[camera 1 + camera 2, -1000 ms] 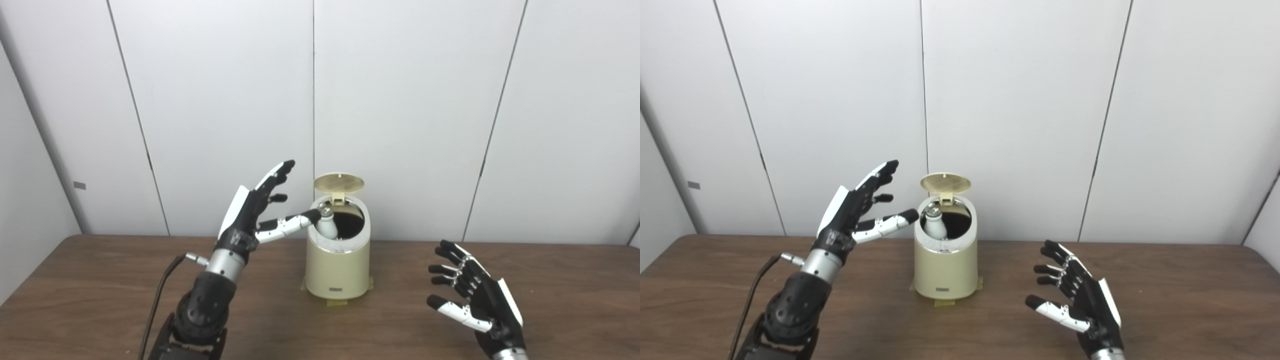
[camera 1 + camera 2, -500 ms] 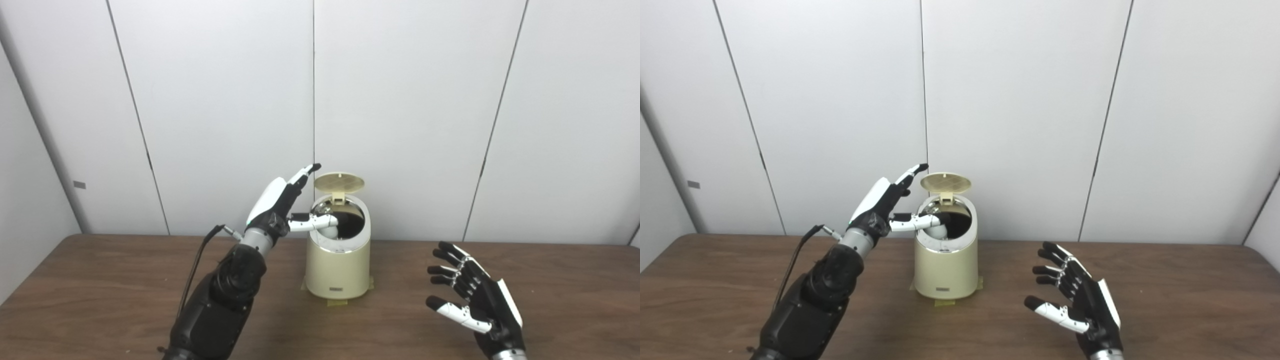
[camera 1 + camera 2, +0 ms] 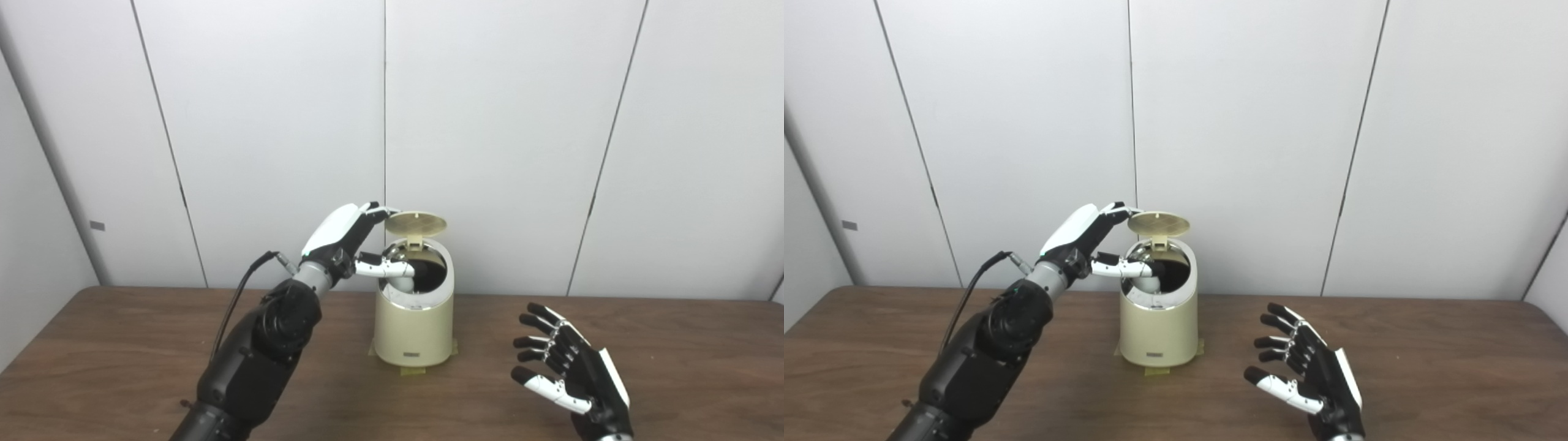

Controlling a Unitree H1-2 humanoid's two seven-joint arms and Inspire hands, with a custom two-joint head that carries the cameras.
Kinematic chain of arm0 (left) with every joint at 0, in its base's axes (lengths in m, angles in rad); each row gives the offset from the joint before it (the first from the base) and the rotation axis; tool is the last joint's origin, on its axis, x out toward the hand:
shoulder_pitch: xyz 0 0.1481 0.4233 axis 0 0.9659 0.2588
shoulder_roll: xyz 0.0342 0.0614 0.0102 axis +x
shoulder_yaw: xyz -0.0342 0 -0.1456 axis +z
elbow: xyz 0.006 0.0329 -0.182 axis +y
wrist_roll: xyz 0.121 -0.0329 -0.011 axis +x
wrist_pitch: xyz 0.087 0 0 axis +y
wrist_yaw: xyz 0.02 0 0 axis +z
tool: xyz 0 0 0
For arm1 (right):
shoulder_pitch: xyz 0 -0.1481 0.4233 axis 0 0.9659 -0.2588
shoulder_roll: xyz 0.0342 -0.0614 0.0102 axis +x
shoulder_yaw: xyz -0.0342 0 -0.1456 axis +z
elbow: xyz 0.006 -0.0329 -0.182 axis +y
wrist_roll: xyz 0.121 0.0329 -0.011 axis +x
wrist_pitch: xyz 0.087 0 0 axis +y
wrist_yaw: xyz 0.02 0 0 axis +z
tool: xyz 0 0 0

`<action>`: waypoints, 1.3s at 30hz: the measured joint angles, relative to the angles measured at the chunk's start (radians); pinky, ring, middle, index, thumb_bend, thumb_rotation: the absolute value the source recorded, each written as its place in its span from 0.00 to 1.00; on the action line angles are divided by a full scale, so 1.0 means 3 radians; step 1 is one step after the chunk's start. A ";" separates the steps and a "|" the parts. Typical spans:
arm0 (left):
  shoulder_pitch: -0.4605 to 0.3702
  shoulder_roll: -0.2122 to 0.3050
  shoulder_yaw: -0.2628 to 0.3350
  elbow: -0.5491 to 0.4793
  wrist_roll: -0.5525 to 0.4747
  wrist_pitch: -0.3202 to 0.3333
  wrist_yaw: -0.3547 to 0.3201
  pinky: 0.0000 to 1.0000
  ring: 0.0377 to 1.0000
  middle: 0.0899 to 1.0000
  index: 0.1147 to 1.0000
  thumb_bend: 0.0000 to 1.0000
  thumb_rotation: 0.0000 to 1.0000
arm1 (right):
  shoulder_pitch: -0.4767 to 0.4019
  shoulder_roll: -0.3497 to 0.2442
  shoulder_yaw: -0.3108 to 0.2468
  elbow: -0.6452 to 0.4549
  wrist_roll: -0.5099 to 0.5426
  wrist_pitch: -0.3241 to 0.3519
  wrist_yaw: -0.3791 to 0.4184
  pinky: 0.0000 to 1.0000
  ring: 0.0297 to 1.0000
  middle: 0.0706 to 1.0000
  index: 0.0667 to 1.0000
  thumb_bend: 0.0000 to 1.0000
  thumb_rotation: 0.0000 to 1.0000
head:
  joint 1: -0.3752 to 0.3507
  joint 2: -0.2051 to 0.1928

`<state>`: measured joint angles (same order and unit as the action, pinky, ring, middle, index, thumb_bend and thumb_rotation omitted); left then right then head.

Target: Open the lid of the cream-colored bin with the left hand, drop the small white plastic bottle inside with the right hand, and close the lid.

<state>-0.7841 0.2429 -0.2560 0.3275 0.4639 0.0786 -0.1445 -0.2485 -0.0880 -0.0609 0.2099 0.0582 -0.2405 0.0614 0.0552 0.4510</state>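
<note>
The cream-colored bin (image 3: pixel 414 331) stands at the middle of the brown table, its round lid (image 3: pixel 416 224) tipped up at the back. A small white plastic bottle (image 3: pixel 401 282) leans inside the dark opening at its left. My left hand (image 3: pixel 349 242) is open beside the bin's upper left, its fingertips (image 3: pixel 384 211) at the lid's left edge and its thumb across the opening in front of the bottle. My right hand (image 3: pixel 572 370) hovers low at the right front, open and empty, palm turned toward the bin.
Tape strips (image 3: pixel 411 370) hold the bin's base to the table (image 3: pixel 122 361). A black cable (image 3: pixel 236 303) hangs from my left wrist. White wall panels (image 3: pixel 502 135) stand close behind the bin.
My left hand swung right from beside the bin to the lid's left edge, fingers curling over. My right hand drifted slightly left and lower. The lid stays up.
</note>
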 measured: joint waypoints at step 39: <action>0.0251 0.0298 -0.0128 -0.0571 0.0142 -0.0178 -0.0480 1.00 1.00 0.83 0.78 0.97 0.51 | -0.0001 0.0105 0.0026 -0.0123 -0.0018 0.0134 -0.0061 0.50 0.61 0.78 0.78 0.88 0.27 | -0.0128 0.0056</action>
<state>-0.7088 0.3322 -0.2945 0.1563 0.5064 0.0251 -0.2886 -0.2487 -0.0566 -0.0532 0.1730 0.0529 -0.2004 0.0431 0.0169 0.4679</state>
